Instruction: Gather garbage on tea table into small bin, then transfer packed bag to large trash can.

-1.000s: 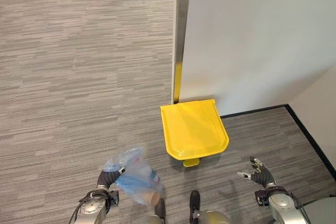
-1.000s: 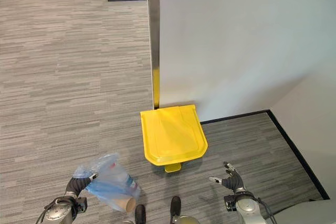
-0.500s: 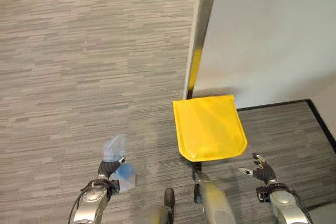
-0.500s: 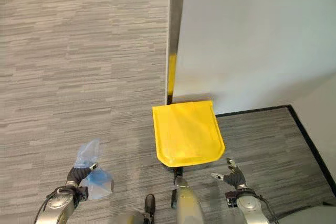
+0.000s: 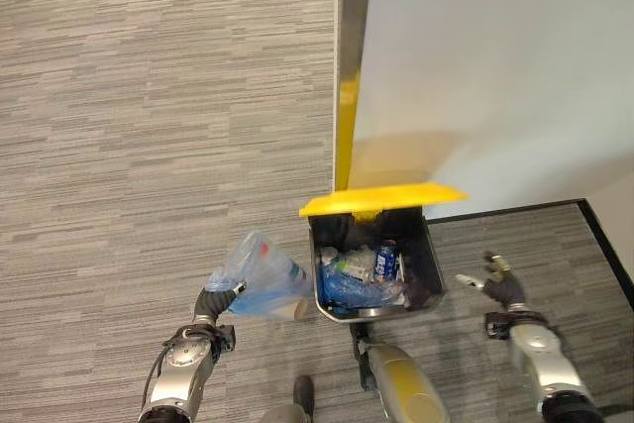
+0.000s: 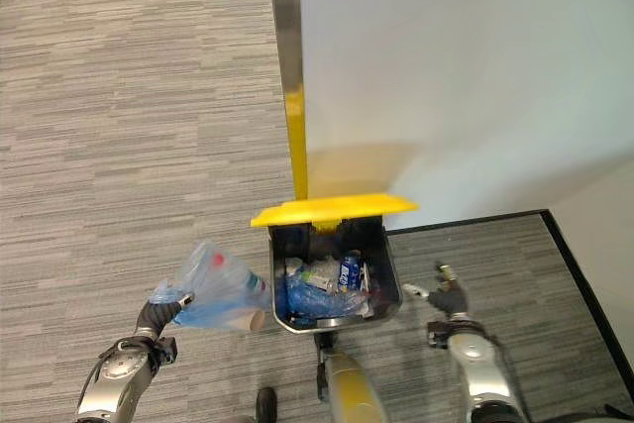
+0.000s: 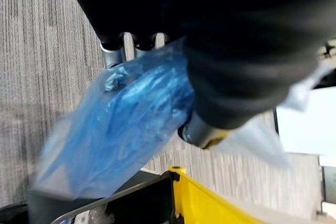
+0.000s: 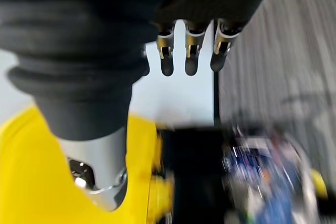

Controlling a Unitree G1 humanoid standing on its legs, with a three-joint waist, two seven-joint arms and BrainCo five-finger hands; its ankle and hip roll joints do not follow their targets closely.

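A large black trash can (image 5: 432,274) stands against the white wall with its yellow lid (image 5: 381,198) raised. Bottles and blue plastic lie inside it. My left hand (image 5: 211,303) is shut on the neck of a clear blue garbage bag (image 5: 260,282), which hangs just left of the can's rim with a cup and bottle inside. In the left wrist view the blue bag (image 7: 126,124) sits between fingers and thumb, above the can's yellow edge (image 7: 210,203). My right hand (image 5: 502,287) hovers open to the right of the can, holding nothing.
A white wall panel (image 5: 495,66) with a metal edge post (image 5: 349,47) rises behind the can. Black skirting (image 5: 604,245) marks a corner at the right. Grey striped carpet (image 5: 149,126) stretches to the left.
The can's yellow lid has swung up from closed to raised, exposing the rubbish inside. My left hand has moved the bag toward the can's left rim.
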